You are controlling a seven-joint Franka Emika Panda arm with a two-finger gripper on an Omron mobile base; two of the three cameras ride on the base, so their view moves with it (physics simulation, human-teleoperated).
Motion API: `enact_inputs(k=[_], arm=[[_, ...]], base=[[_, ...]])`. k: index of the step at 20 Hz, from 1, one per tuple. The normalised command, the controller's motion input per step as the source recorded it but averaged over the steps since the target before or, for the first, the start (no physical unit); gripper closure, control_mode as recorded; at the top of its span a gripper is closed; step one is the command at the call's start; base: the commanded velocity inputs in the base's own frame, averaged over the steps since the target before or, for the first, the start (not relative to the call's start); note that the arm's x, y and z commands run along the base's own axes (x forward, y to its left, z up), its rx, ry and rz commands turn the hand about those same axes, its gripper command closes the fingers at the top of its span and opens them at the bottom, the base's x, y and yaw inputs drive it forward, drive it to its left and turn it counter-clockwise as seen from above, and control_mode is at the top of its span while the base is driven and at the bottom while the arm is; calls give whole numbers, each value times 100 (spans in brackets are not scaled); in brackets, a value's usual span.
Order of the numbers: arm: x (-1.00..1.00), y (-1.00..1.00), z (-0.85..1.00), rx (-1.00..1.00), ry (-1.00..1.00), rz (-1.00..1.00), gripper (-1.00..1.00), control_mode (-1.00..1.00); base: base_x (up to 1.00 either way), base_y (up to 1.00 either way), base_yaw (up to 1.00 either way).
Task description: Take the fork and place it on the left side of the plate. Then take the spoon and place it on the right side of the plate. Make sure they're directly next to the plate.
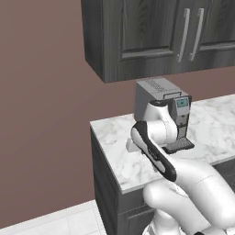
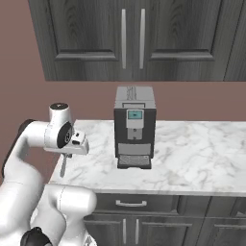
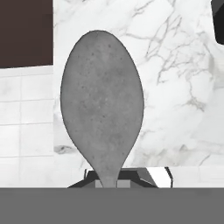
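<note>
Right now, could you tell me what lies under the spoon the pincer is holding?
Under the spoon lies white marble counter, with floor tiles past its edge. The bowl covers whatever sits directly beneath.

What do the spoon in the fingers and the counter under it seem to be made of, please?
The spoon looks like dull grey metal: one even grey, faintly speckled, matte with no bright glints, though a rendered picture leaves that open. The counter looks like polished white marble or an imitation: pale slab with thin grey veins running across it.
</note>
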Motion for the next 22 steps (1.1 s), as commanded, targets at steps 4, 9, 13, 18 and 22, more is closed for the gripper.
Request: enact_inputs(k=[4, 9, 13, 18, 22], arm=[[-26, 8, 15, 0, -17, 3, 100, -100], [0, 0, 0, 0, -1, 0, 100, -100], [0, 0, 0, 0, 0, 0, 100, -100], [0, 0, 0, 0, 0, 0, 100, -100], [0, 0, 0, 0, 0, 0, 100, 100]], base=[[0, 0, 0], [0, 0, 0], [0, 0, 0], [0, 0, 0], [0, 0, 0]])
